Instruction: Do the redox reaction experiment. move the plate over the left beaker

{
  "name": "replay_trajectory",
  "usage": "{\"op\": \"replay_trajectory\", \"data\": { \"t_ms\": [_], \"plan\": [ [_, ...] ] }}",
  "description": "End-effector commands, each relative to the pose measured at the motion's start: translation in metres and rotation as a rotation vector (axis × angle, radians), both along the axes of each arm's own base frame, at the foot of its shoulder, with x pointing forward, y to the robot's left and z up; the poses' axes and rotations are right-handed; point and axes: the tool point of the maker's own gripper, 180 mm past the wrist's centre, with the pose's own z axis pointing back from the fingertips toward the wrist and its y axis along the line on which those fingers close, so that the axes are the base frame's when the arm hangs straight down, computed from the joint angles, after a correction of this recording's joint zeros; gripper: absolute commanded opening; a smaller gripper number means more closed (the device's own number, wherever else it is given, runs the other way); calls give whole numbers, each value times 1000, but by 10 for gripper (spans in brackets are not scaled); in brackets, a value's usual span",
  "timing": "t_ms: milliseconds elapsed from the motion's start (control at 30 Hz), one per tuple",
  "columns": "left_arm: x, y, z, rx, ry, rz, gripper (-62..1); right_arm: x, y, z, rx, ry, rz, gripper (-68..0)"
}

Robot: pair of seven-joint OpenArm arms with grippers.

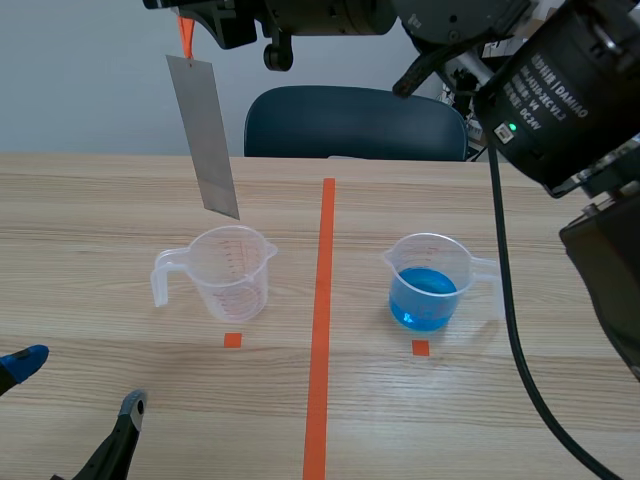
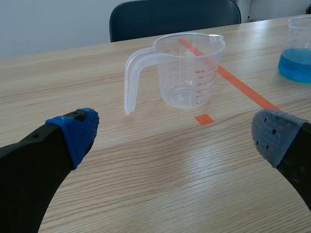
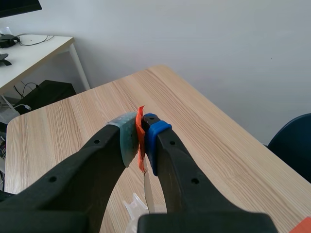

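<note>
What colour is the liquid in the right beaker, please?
Blue; the liquid shows best in the scene view.

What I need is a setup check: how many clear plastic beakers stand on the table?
2. An empty clear plastic beaker stands left of the orange tape line; a clear plastic beaker of blue liquid stands right of it. None looks hidden.

A light wooden desk (image 1: 100, 200) fills the lower two thirds of the frame. An orange-red tape line (image 1: 322, 330) runs straight up its centre. Left of centre stands an empty clear plastic measuring beaker (image 1: 232, 272), handle pointing left, just above a small tape square (image 1: 232, 340). Right of centre stands a matching clear beaker holding blue liquid (image 1: 431, 282), handle pointing right, above a second tape square (image 1: 420, 347).
</note>
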Motion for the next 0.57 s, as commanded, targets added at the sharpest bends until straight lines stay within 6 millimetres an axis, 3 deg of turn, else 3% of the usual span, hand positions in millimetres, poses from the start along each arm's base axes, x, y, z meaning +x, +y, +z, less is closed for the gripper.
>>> {"op": "replay_trajectory", "data": {
  "t_ms": [0, 533],
  "plan": [
    [4, 0, 9, -5, -34, -3, 14, 0, 0, 16, 32, -31, 2, -671],
    [4, 0, 9, -5, -34, -3, 14, 1, 0, 17, 33, -38, -2, -671]
  ]
}}
